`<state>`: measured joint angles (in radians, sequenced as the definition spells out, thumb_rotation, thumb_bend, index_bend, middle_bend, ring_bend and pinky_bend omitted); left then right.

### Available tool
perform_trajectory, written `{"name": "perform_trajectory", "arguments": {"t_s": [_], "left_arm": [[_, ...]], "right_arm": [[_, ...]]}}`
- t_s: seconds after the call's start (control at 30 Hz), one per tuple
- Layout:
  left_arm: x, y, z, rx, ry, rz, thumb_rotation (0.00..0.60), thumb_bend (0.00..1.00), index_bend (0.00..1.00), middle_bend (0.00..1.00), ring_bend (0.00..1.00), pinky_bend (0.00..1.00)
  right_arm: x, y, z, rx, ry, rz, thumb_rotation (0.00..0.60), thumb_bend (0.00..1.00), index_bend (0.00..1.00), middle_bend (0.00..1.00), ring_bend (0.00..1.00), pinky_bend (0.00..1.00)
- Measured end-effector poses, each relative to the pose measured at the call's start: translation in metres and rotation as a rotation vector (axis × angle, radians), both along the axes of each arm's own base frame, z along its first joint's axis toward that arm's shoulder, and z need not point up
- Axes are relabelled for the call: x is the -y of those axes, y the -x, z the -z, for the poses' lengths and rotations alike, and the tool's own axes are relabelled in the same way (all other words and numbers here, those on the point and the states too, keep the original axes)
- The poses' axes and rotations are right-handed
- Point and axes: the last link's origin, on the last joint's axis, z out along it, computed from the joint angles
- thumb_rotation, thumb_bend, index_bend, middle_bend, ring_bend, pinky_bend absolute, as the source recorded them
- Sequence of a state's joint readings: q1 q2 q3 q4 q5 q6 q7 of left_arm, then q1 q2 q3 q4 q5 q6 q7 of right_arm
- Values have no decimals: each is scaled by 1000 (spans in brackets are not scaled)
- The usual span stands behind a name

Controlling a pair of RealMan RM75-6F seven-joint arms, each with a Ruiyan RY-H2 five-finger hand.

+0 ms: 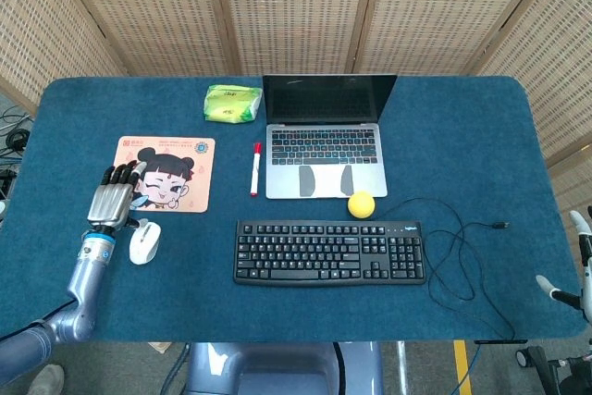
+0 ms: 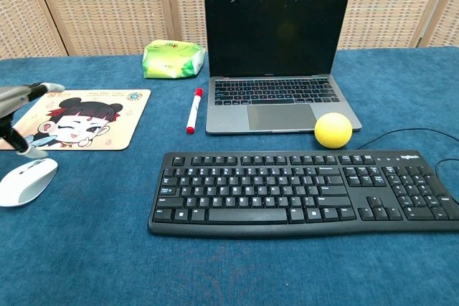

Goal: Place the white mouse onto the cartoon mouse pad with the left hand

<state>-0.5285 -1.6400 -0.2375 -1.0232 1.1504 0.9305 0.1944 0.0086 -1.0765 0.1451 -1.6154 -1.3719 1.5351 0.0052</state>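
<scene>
Your left hand (image 1: 115, 202) sits at the lower left of the head view with its fingers stretched out flat over the bottom left corner of the cartoon mouse pad (image 1: 176, 173), holding nothing. The white mouse (image 1: 144, 241) lies on the blue desk (image 1: 462, 136) just below that pad's lower edge, right beside your wrist. Your right hand (image 1: 575, 265) only peeks in at the right edge, with its fingers spread open.

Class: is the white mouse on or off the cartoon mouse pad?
Off: the white mouse lies on blue cloth just below the mouse pad.
</scene>
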Motion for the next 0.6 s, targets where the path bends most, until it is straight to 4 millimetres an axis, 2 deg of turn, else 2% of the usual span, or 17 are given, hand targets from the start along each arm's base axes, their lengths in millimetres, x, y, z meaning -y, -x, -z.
{"name": "perform_trajectory", "arguments": {"t_s": [0.33,0.47,0.6], "left_arm": [[9,-48,13,110,46,123,600,46,0,0,0,0],[20,-70,3,167,33,210,600,37,0,0,0,0],[40,-78,-8,229,68,239,600,28,0,0,0,0]], "right_arm": [[0,1,-2,12,2,-1,600,0,0,0,0,0],[0,0,-1,14,-4,-7,600,0,0,0,0,0],[-1,-3,0,17,-6,-19,600,0,0,0,0,0]]}}
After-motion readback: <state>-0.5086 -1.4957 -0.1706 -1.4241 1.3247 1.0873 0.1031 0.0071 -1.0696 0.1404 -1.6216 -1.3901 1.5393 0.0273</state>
